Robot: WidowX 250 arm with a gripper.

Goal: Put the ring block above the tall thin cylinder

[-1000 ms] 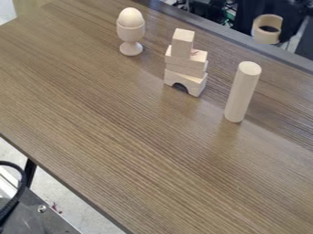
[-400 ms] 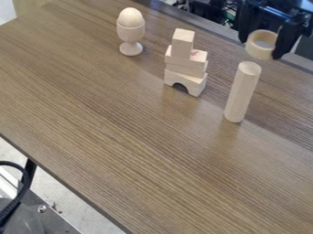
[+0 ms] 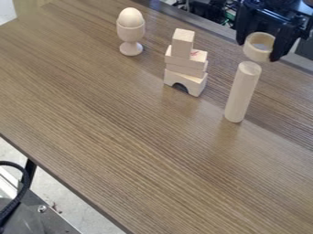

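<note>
Black gripper by the tabletop's far edge, jaws clamped on ring block. Ring appears just beside upright cylinder's top; contact unclear. Block stack stands between cylinder and egg cup.

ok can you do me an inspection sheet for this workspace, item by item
surface: wood-grain tabletop, no spills seen
job's things: tall thin cylinder upright on the tabletop; ring block held up by its top end, not set on it; contact between them can't be told
clutter: block stack with an arch block at the bottom; wooden egg in an egg cup
grippers: hand closed around the ring block
cables: black cable curving at lower left, off the tabletop
surroundings: metal panel and pale floor at lower left, dark equipment past the far edge
</note>
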